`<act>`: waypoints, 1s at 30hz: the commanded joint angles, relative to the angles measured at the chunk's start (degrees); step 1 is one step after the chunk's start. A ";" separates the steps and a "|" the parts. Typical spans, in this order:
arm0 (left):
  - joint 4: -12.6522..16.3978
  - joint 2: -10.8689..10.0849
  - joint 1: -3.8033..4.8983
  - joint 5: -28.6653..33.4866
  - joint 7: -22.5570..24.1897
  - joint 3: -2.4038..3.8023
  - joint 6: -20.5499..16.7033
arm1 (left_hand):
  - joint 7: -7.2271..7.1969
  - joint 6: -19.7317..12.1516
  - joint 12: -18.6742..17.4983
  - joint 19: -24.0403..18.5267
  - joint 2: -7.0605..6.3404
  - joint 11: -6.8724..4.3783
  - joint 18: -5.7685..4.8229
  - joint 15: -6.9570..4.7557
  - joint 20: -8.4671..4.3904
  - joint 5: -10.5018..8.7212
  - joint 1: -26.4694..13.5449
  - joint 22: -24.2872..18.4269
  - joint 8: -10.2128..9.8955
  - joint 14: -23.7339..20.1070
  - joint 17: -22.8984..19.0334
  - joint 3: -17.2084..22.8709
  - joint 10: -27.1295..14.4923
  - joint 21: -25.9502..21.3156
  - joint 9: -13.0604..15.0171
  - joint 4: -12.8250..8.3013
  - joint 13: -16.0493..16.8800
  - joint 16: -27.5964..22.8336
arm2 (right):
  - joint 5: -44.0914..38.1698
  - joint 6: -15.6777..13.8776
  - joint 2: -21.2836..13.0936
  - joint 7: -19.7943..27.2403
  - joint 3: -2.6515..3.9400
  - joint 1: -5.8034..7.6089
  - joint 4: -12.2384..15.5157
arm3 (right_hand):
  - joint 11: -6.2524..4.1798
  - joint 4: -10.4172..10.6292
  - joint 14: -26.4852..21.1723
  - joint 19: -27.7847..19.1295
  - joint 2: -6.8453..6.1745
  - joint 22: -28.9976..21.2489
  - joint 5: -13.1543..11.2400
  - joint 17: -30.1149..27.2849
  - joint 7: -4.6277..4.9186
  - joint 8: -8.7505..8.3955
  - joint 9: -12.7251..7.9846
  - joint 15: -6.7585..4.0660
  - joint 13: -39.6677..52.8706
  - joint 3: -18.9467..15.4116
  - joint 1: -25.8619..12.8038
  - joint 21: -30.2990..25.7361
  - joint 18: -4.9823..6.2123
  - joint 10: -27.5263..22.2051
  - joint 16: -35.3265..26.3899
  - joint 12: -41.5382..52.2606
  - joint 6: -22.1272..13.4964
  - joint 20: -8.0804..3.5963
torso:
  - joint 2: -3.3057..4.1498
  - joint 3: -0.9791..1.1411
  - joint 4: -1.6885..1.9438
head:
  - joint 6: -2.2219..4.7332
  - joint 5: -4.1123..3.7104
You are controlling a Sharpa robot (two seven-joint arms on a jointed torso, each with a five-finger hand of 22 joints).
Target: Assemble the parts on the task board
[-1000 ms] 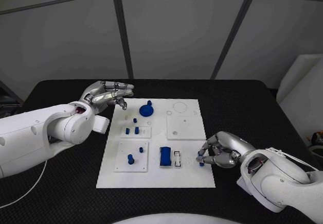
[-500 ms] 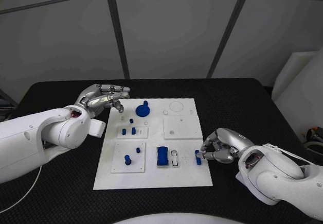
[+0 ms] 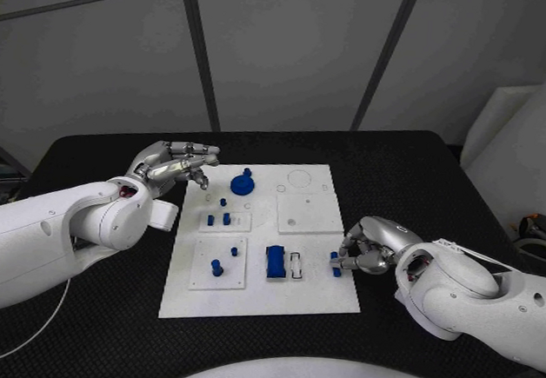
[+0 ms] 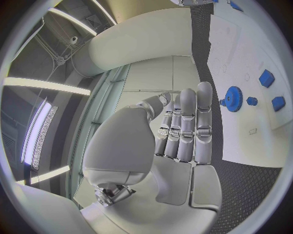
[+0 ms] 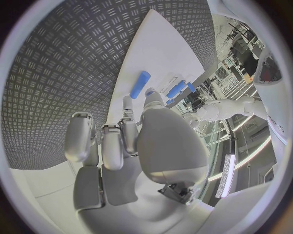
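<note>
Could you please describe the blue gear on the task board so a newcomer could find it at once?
Start at the white task board mid-table and go to its far left corner, near the left hand. The blue gear is the round toothed disc there, unlike its smaller, blocky neighbours.

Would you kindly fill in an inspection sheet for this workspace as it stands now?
Surface: black table, textured top.
Job's things: white task board in the middle; blue gear at its far end; blue block near its front; small blue peg at its right edge.
Clutter: nothing seen.
Hands: left hand hovers by the board's far left corner, fingers together, holding nothing; right hand at the board's right edge, fingertips at the small blue peg, grip unclear.
Cables: thin white cable on the table, front left.
Surroundings: grey panelled wall behind.
</note>
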 commanded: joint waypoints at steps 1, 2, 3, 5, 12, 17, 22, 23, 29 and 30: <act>0.05 -0.04 0.06 0.08 0.22 0.04 0.60 | 0.27 -0.07 0.27 -0.29 0.33 0.02 -0.58 0.02 0.11 -0.12 -0.15 -0.09 0.35 -0.48 -0.06 -0.18 -0.52 -0.25 -0.09 -0.04 0.08 0.10 | -1.83 3.19 0.21 -1.84 0.00 0.02 -0.05 | 0.28 -0.07 4.45 0.22 0.02 -0.04 0.19 7.56 -0.08 -0.28 0.04 -0.06 2.68 -0.25 -0.56 -0.06 -1.02 0.03 -0.20 0.00 0.63 0.18 | -0.06 -0.02 -0.01 | -0.08 0.01; 0.05 -0.04 0.06 0.08 0.21 0.04 0.61 | 0.27 -0.07 0.27 -0.29 0.33 0.02 -0.58 0.02 0.11 -0.12 -0.15 -0.09 0.35 -0.48 -0.06 -0.18 -0.52 -0.25 -0.09 -0.04 0.08 0.10 | -1.97 3.45 0.27 -1.95 0.00 0.02 -0.08 | 0.27 -0.09 4.45 0.25 0.02 0.01 0.19 7.56 -0.10 -0.27 0.05 -0.06 2.73 -0.26 -0.55 -0.02 -1.04 0.05 -0.19 0.05 0.68 0.18 | -0.06 -0.01 -0.01 | -0.11 0.03; 0.05 -0.05 0.06 0.08 0.21 0.04 0.61 | 0.27 -0.07 0.27 -0.29 0.33 0.02 -0.58 0.02 0.11 -0.12 -0.15 -0.09 0.35 -0.48 -0.06 -0.18 -0.52 -0.25 -0.09 -0.04 0.08 0.10 | -2.12 3.65 0.31 -2.04 0.00 0.02 -0.11 | 0.27 -0.09 4.45 0.26 0.02 0.02 0.18 7.56 -0.10 -0.27 0.06 -0.06 2.74 -0.27 -0.55 -0.01 -1.04 0.06 -0.19 0.07 0.70 0.18 | -0.06 -0.01 -0.01 | -0.11 0.03; 0.05 -0.07 0.05 0.08 0.21 0.04 0.61 | 0.27 -0.07 0.27 -0.29 0.33 0.02 -0.58 0.02 0.11 -0.12 -0.15 -0.09 0.35 -0.48 -0.06 -0.18 -0.52 -0.25 -0.09 -0.04 0.08 0.10 | -2.43 4.06 0.46 -2.20 -0.01 0.01 -0.19 | 0.25 -0.13 4.45 0.27 0.00 0.04 0.18 7.60 -0.12 -0.26 0.07 -0.07 2.73 -0.28 -0.52 0.00 -1.04 0.05 -0.18 0.04 0.75 0.18 | -0.06 0.00 -0.04 | -0.14 -0.01; 0.09 -0.11 0.01 0.08 0.25 0.04 0.64 | 0.27 -0.07 0.27 -0.29 0.33 0.02 -0.58 0.02 0.11 -0.12 -0.15 -0.09 0.35 -0.48 -0.06 -0.18 -0.52 -0.25 -0.09 -0.04 0.08 0.10 | -4.00 5.95 1.46 -2.63 -0.02 -0.04 -0.59 | -0.01 -1.15 4.50 0.38 -0.12 0.25 -0.01 7.79 -0.40 -0.32 0.32 -0.29 2.87 -0.04 1.60 0.09 -1.07 0.07 -0.10 0.06 1.43 0.03 | -0.04 -0.02 -0.01 | -0.23 0.15; 0.17 -0.17 -0.02 0.08 0.26 0.04 0.66 | 0.27 -0.07 0.27 -0.29 0.33 0.02 -0.58 0.02 0.11 -0.12 -0.15 -0.09 0.35 -0.48 -0.06 -0.18 -0.52 -0.25 -0.09 -0.04 0.08 0.10 | -5.59 7.49 2.42 -3.04 -0.04 -0.25 -0.97 | -0.25 -2.77 4.51 0.48 0.13 0.42 -0.78 7.90 -0.63 -0.37 0.57 -0.50 2.99 0.67 4.67 0.16 -1.11 0.06 -0.06 0.04 1.96 -0.15 | -0.01 -0.03 0.01 | -0.33 0.21; 0.24 -0.29 -0.03 0.08 0.27 0.04 0.64 | 0.27 -0.07 0.27 -0.29 0.33 0.02 -0.58 0.02 0.11 -0.12 -0.15 -0.09 0.35 -0.48 -0.06 -0.18 -0.52 -0.25 -0.09 -0.04 0.08 0.10 | -7.89 8.48 3.17 -3.80 -0.05 -0.54 -1.20 | -0.42 -4.74 4.54 0.60 1.17 0.63 -6.13 8.08 -0.77 -0.67 0.77 -0.68 3.11 2.89 8.46 0.24 -1.16 0.04 0.01 -0.03 2.38 -0.36 | -0.05 -0.06 -0.01 | -0.42 0.30; 0.25 -0.31 -0.03 0.08 0.27 0.04 0.64 | 0.27 -0.07 0.27 -0.29 0.33 0.02 -0.58 0.02 0.11 -0.12 -0.15 -0.09 0.35 -0.48 -0.06 -0.18 -0.52 -0.25 -0.09 -0.04 0.08 0.10 | -8.09 8.58 3.22 -3.89 -0.05 -0.55 -1.21 | -0.43 -4.91 4.55 0.60 1.25 0.64 -6.62 8.10 -0.78 -0.71 0.78 -0.69 3.12 3.17 8.80 0.24 -1.16 0.04 0.02 -0.03 2.41 -0.37 | -0.05 -0.06 -0.01 | -0.42 0.30; 0.40 -0.49 -0.03 0.08 0.29 0.04 0.62 | 0.27 -0.07 0.27 -0.29 0.33 0.02 -0.58 0.02 0.11 -0.12 -0.15 -0.09 0.35 -0.48 -0.06 -0.18 -0.52 -0.25 -0.09 -0.04 0.08 0.10 | -10.86 10.12 3.68 -4.72 -0.06 -0.65 -1.41 | -0.46 -5.81 4.54 0.61 1.67 0.67 -7.97 8.11 -0.78 -1.17 0.79 -0.71 3.08 5.82 10.69 0.20 -1.17 -0.10 0.00 -0.29 2.67 -0.44 | -0.08 -0.07 -0.02 | -0.55 0.51; 0.42 -0.51 -0.04 0.08 0.29 0.04 0.62 | 0.27 -0.07 0.27 -0.29 0.33 0.02 -0.58 0.02 0.11 -0.12 -0.15 -0.09 0.35 -0.48 -0.06 -0.18 -0.52 -0.25 -0.09 -0.04 0.08 0.10 | -11.11 10.23 3.72 -4.79 -0.06 -0.66 -1.38 | -0.52 -5.88 4.53 0.61 1.71 0.68 -6.73 8.09 -0.76 -1.28 0.79 -0.74 3.04 6.48 10.92 0.20 -1.17 -0.17 -0.01 -0.41 2.78 -0.48 | -0.09 -0.06 -0.02 | -0.55 0.53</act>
